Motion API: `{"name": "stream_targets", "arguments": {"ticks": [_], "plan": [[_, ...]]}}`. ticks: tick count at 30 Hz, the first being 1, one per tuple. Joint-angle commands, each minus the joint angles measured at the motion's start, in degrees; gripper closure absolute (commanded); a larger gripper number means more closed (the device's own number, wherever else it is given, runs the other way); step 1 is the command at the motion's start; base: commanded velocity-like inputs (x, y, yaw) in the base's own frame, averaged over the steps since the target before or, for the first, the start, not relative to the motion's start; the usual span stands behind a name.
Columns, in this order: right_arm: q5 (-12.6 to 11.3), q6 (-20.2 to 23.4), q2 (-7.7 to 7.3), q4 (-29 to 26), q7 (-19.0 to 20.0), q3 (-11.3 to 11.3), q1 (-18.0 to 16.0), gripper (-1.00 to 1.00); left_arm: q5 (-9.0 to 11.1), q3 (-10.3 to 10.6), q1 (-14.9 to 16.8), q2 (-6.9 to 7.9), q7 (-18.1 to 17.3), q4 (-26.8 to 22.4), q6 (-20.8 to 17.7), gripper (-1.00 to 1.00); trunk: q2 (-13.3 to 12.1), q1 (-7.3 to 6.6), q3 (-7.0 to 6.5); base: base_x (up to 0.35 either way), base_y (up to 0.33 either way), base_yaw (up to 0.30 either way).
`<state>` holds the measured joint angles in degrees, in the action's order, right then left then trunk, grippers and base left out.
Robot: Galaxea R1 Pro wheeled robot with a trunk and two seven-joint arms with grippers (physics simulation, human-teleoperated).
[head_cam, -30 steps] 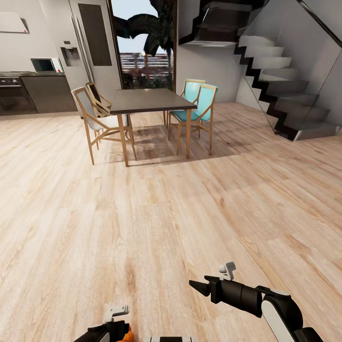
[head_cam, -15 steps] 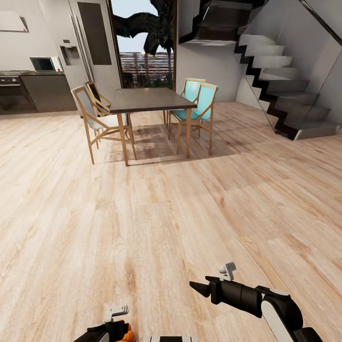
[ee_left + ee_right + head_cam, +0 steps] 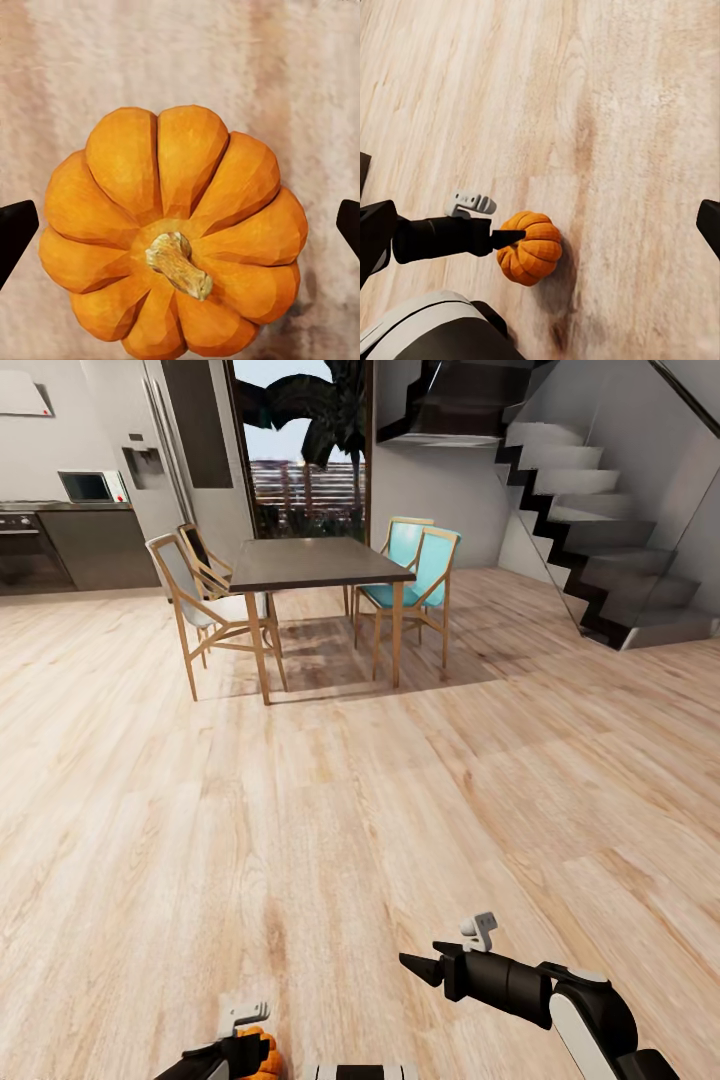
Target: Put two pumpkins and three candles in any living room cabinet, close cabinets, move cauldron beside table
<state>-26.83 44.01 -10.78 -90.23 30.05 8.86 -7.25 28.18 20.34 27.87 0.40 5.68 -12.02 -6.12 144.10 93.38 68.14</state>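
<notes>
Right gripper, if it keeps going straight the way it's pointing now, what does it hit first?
Probably the bare wooden floor. The right gripper looks down along its fingers at planks; the pumpkin under the left gripper sits off to one side, though depth is hard to judge.

Readable text: I can make out none in any view.
Microwave (image 3: 92,486): I see a small red mark on its panel, too small to read.
Fridge (image 3: 150,455): its dispenser panel carries no lettering I can read.
Pumpkin (image 3: 174,234): plain orange skin, no label.
</notes>
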Motion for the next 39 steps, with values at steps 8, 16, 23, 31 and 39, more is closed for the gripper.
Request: {"name": "stream_targets", "arguments": {"ticks": [8, 16, 23, 31, 39], "plan": [[-0.15, 0.29, -0.03, -0.03, 0.01, 0.02, -0.02, -1.0, 0.47, 0.47, -0.01, 0.1, 0.38, -0.16, 0.02, -1.0, 0.08, 0.12, 1.15, 0.0, 0.0, 0.0], [-0.16, 0.29, -0.03, -0.03, 0.01, 0.02, -0.03, -1.0, 0.36, 0.49, -0.01, 0.13, 0.38, -0.16, 0.05, -1.0, 0.08, 0.12, 1.15, 0.0, 0.0, 0.0], [-0.15, 0.29, -0.03, -0.03, -0.05, 0.02, -0.04, -1.0, 0.27, 0.49, -0.01, 0.13, 0.38, -0.19, 0.07, -1.0, 0.15, 0.25, 2.26, 0.0, 0.0, 0.0], [-0.15, 0.29, -0.03, -0.03, -0.02, 0.02, -0.04, -1.0, 0.3, 0.49, -0.01, 0.13, 0.38, -0.2, 0.07, -1.0, 0.15, 0.25, 2.26, 0.0, 0.0, 0.0], [-0.15, 0.29, -0.03, -0.03, 0.0, 0.02, -0.04, -1.0, 0.3, 0.49, -0.01, 0.13, 0.38, -0.2, 0.13, -1.0, 0.16, 0.27, 2.48, 0.0, 0.0, 0.0]]}}
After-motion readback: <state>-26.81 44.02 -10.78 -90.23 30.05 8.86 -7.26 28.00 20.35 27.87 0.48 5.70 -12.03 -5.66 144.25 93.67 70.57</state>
